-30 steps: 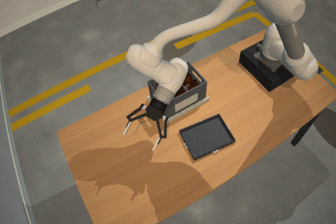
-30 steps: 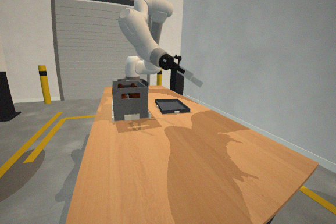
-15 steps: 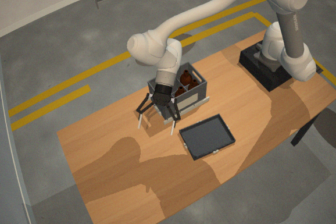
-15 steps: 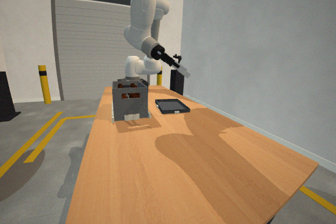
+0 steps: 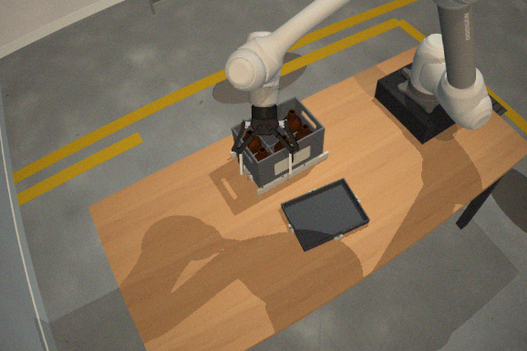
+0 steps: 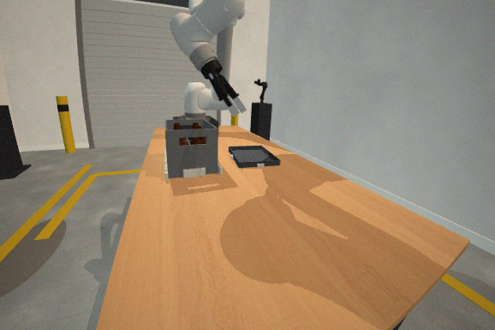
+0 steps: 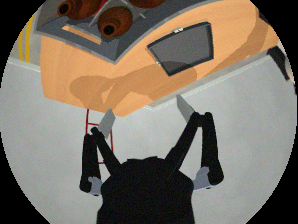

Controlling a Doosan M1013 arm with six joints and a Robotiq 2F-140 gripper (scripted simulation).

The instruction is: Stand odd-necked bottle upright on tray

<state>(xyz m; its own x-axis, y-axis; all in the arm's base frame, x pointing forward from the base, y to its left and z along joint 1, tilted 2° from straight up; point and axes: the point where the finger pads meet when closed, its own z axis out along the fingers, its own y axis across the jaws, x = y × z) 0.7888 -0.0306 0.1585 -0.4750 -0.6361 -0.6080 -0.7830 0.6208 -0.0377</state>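
The grey crate (image 5: 315, 143) (image 6: 190, 159) (image 7: 109, 49) stands level on the table and holds the brown bottles, several in all. One bottle (image 5: 292, 120) shows at the crate's far end, another bottle (image 5: 262, 153) (image 7: 115, 22) at the near end; the lower parts are hidden. Neck differences are too small to tell. The shallow dark tray (image 5: 325, 211) (image 6: 253, 155) (image 7: 186, 49) lies level beside the crate with nothing on it. My gripper (image 5: 265, 175) (image 6: 238, 111) (image 7: 143, 107) is wide open and empty, tilted, higher than the crate rim, its fingertips on the crate's tray side.
The wooden table (image 5: 196, 197) (image 6: 171, 237) (image 7: 60, 75) carries the crate and tray. Pale brackets (image 5: 319, 159) line the crate's foot, and small pale clips (image 5: 338, 237) edge the tray. The arm's black base block (image 5: 417, 121) stands at the table's far end.
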